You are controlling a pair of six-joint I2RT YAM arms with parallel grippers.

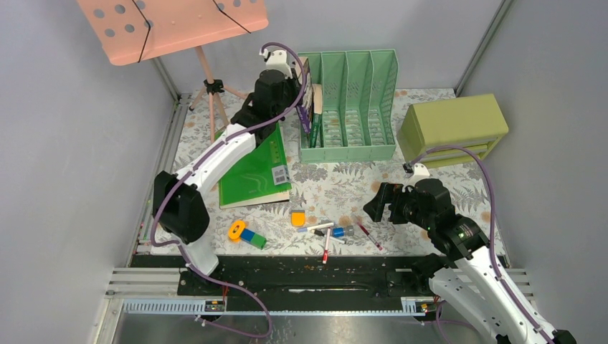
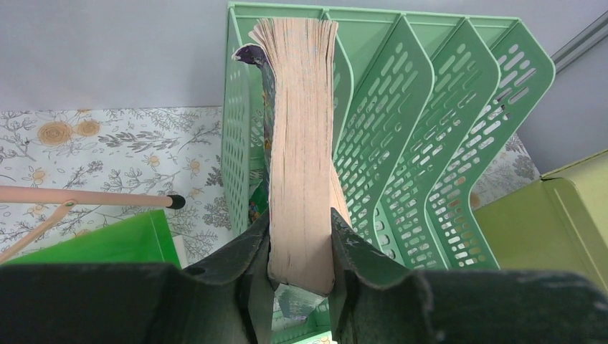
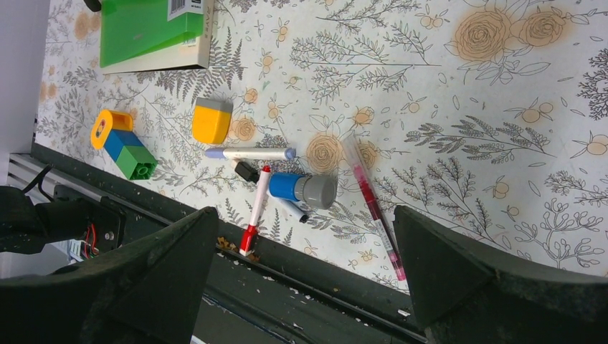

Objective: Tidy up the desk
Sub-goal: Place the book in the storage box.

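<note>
The desk point(image 1: 337, 188) is covered in pale cloth with a fern and flower print. My left gripper point(image 1: 304, 94) is shut on a thick book point(image 2: 301, 143) with tan page edges. It holds the book upright in the leftmost slot of the green file rack point(image 1: 351, 107). In the left wrist view the left gripper point(image 2: 300, 215) clamps the book between both fingers. My right gripper point(image 1: 380, 202) hangs open over the desk's front. In the right wrist view the right gripper point(image 3: 305, 215) is empty, above a red pen point(image 3: 373, 204) and a red-capped marker point(image 3: 255, 211).
A green book point(image 1: 254, 172) lies flat left of the rack. Near the front edge lie a yellow and grey eraser point(image 1: 298, 217), stacked toy blocks point(image 1: 246, 234) and a blue and grey cylinder point(image 3: 305, 188). An olive drawer box point(image 1: 452, 127) stands at the right. A pink music stand point(image 1: 172, 25) is at the back left.
</note>
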